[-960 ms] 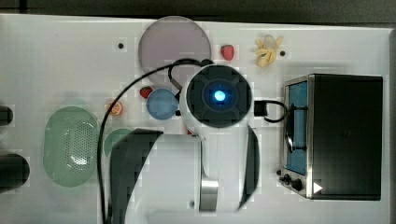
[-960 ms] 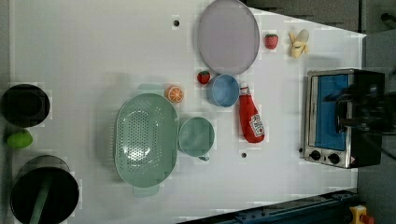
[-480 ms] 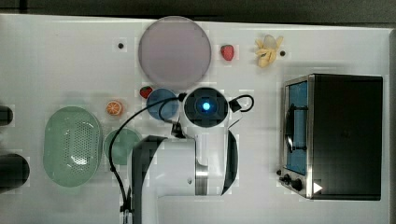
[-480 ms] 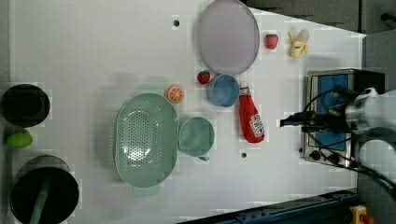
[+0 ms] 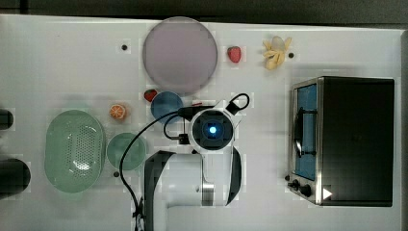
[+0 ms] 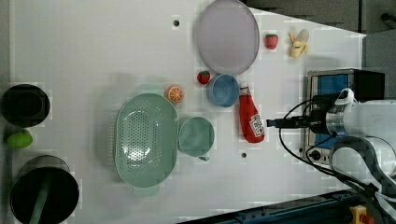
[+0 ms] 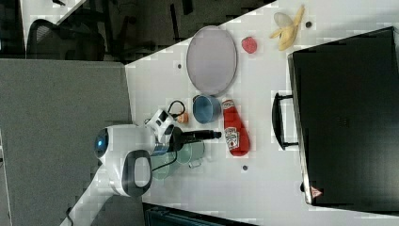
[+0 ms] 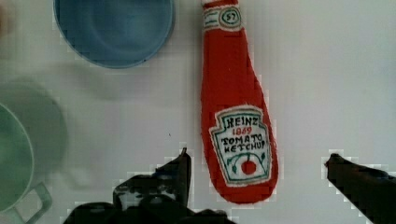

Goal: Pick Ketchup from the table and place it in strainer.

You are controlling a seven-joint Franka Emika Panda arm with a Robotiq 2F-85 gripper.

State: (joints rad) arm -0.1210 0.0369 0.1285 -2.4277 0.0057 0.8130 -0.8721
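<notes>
- On the white table (image 6: 93, 56), the large mint strainer (image 6: 145, 139) waits well apart from the Ketchup (image 8: 236, 116).
- Spread wide, the gripper (image 8: 257, 175) hovers over the bottle's lower body; it should descend centred, straddling the label.
- Slim, red, white-capped, it lies flat beside the blue bowl (image 8: 114, 30).

Arm (image 7: 127, 165) reaching out over table, wrist bent downward; fingers (image 8: 180, 170) spread wide (nothing gripped).
</notes>
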